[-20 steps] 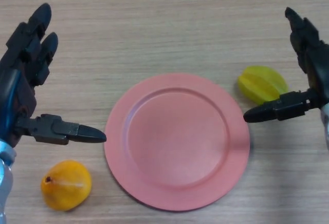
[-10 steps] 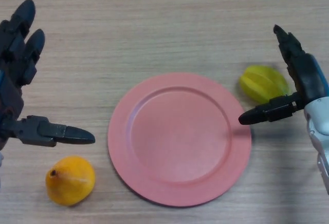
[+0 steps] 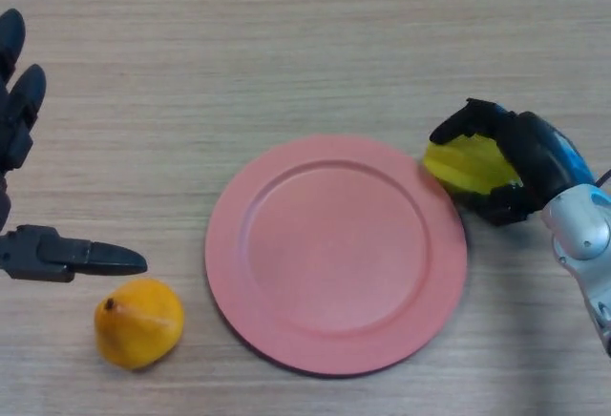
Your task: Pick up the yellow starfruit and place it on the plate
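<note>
A wooden table (image 3: 305,44) fills the view. On it, between the two hands, lies a round pink plate (image 3: 336,254), flat and with nothing on it. The right hand (image 3: 520,163) sits just off the plate's right edge, its fingers curled over the top of the yellow starfruit (image 3: 466,163) and its thumb tucked under the fruit's lower right side, so the fruit is clasped inside the hand. The starfruit's left end sticks out of the hand toward the plate and reaches the plate's rim; whether it rests on the table or is lifted cannot be told. The left hand (image 3: 24,182) is at the far left edge, well apart from the plate, its fingers straight and its thumb stretched out toward the plate, holding nothing. Just below that thumb's tip sits an orange fruit (image 3: 139,322) on the table.
</note>
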Controlling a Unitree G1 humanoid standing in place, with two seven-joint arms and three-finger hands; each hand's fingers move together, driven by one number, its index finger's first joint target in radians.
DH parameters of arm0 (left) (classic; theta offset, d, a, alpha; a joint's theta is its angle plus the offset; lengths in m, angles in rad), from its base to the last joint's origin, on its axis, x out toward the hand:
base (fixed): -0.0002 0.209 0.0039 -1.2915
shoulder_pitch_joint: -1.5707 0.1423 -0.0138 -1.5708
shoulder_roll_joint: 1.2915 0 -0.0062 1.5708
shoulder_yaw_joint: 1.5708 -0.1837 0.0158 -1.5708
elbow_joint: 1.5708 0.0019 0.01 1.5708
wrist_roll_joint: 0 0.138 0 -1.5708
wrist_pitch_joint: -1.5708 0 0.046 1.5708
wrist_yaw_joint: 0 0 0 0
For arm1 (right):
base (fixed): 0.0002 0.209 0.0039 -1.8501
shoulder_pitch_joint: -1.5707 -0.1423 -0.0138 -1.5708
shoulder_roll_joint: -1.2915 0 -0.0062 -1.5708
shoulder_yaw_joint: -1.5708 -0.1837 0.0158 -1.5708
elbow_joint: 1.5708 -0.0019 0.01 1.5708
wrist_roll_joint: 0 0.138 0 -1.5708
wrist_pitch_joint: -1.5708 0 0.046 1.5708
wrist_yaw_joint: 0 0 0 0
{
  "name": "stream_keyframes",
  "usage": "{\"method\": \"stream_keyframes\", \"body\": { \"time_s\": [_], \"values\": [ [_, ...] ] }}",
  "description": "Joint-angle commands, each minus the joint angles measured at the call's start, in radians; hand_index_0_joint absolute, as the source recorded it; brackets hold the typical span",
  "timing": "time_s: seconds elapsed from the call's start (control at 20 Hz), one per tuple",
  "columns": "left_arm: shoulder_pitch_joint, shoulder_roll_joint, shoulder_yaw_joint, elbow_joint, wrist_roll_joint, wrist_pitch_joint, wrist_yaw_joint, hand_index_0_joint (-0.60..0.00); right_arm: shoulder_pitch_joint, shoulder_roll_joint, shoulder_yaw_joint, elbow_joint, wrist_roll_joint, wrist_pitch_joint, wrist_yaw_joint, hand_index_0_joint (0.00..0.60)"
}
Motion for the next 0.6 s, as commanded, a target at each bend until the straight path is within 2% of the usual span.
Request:
{"method": "stream_keyframes", "body": {
  "time_s": [0.05, 0.15, 0.25, 0.4, 0.45, 0.5, 0.55, 0.6],
  "values": [
    [-0.027, 0.052, 0.078, -0.067, -0.027, -0.119, -0.002, 0.000, -0.051, -0.031, -0.070, -0.126, 0.104, -0.032, -0.011, 0.600],
    [-0.031, 0.054, 0.077, -0.070, -0.032, -0.105, -0.004, 0.000, -0.039, -0.021, -0.085, -0.225, 0.171, 0.041, 0.002, 0.600],
    [-0.040, 0.052, 0.072, -0.063, -0.033, -0.113, 0.001, 0.000, -0.016, -0.019, -0.069, -0.322, 0.187, 0.067, 0.002, 0.600],
    [-0.046, 0.052, 0.059, -0.056, -0.043, -0.112, 0.004, 0.000, 0.031, 0.012, -0.047, -0.473, 0.206, 0.157, 0.027, 0.600],
    [-0.049, 0.054, 0.058, -0.059, -0.052, -0.103, 0.005, 0.000, 0.056, 0.035, -0.028, -0.545, 0.218, 0.190, 0.038, 0.600],
    [-0.052, 0.055, 0.059, -0.060, -0.058, -0.100, 0.006, 0.000, 0.062, 0.043, -0.015, -0.558, 0.208, 0.182, 0.030, 0.600],
    [-0.050, 0.052, 0.052, -0.057, -0.056, -0.108, 0.010, 0.000, 0.106, 0.074, 0.018, -0.635, 0.236, 0.253, 0.058, 0.600],
    [-0.048, 0.050, 0.046, -0.056, -0.051, -0.112, 0.011, 0.000, 0.121, 0.081, 0.039, -0.662, 0.247, 0.275, 0.057, 0.600]
  ]
}}
